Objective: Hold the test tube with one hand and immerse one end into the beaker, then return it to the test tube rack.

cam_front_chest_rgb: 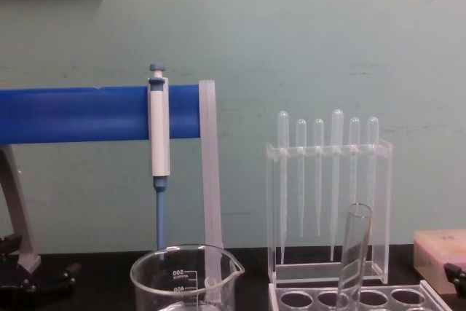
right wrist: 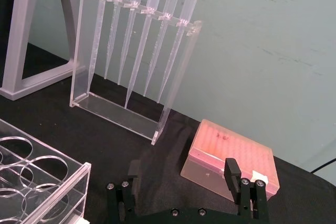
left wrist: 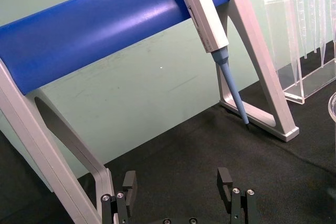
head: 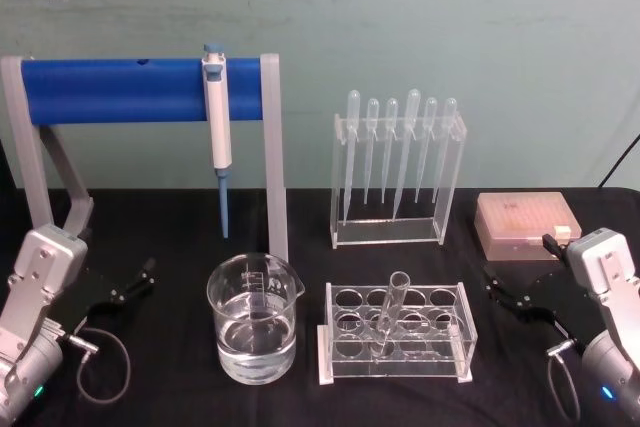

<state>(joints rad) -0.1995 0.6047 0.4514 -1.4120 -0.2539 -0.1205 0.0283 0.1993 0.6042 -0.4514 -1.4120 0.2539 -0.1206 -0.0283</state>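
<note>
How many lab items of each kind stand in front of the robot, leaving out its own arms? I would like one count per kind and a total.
Test tube: 1
Beaker: 1
Plastic pipettes: 6
Pipettor: 1
Clear racks: 2, the test tube rack and the pipette rack
Pink box: 1
Blue stand: 1
Total: 13

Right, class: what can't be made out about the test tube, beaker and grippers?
Test tube: lower end cut off by the chest view's bottom edge.
Beaker: mostly below that edge; graduations unreadable in head view.
Left gripper, right gripper: finger bases cut off by wrist views' bottom edges.
</note>
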